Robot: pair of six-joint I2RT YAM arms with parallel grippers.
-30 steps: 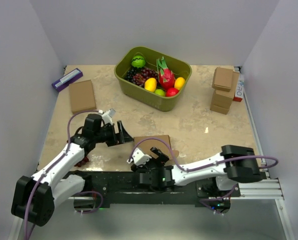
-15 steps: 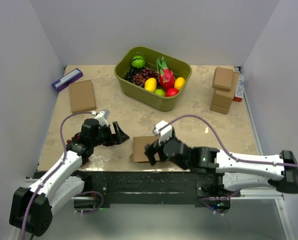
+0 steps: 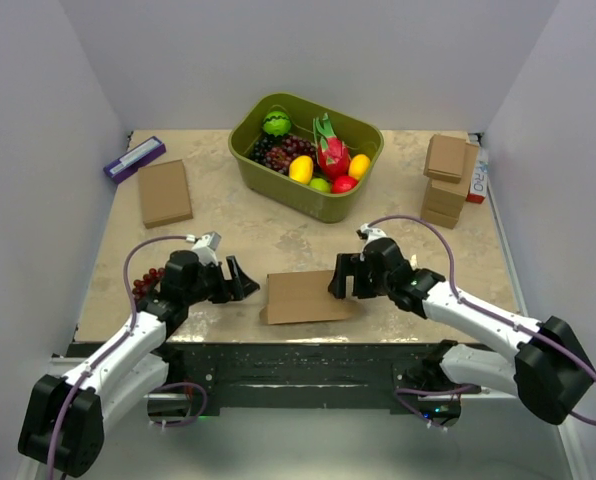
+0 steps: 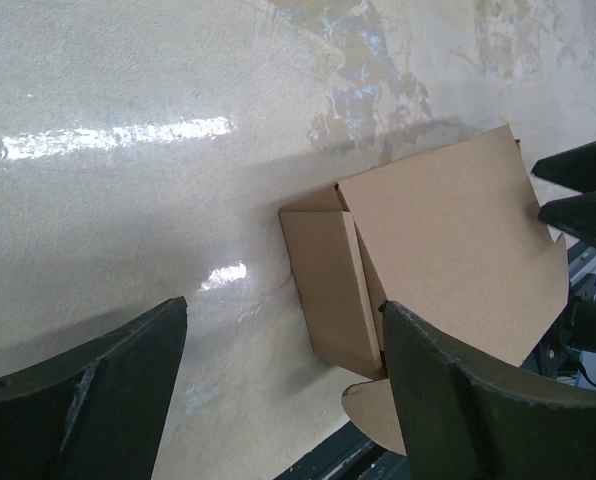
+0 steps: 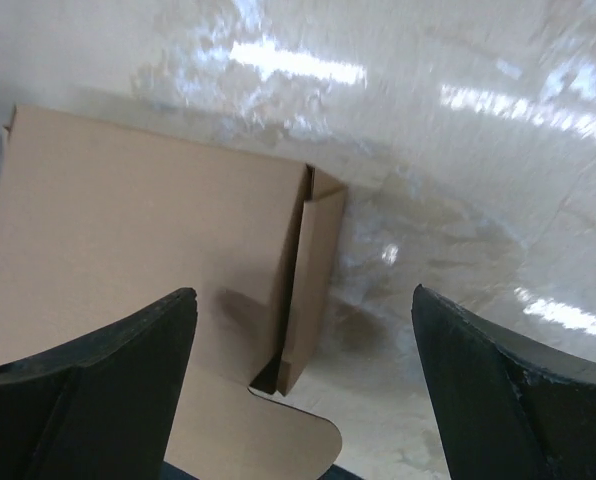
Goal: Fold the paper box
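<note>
The paper box [image 3: 306, 296] is plain brown cardboard and lies near the table's front edge, its top panel down and a rounded tab sticking out toward the edge. My left gripper [image 3: 240, 278] is open and empty just left of the box. In the left wrist view the box [image 4: 438, 230] lies ahead, its left side wall between my open fingers [image 4: 283, 310]. My right gripper [image 3: 343, 277] is open and empty at the box's right end. In the right wrist view the box [image 5: 148, 220] and its right side wall lie between the open fingers [image 5: 303, 295].
A green bin [image 3: 278, 180] of toy fruit stands at the back centre. A flat brown box [image 3: 165, 192] and a purple item [image 3: 134, 158] lie at the back left. Stacked small brown boxes [image 3: 444, 180] stand at the back right. Dark grapes [image 3: 146, 282] lie by the left arm.
My right arm has swung from low over the front rail out to the box's right end. My left gripper has stayed beside the box's left end. The box lies flatter.
</note>
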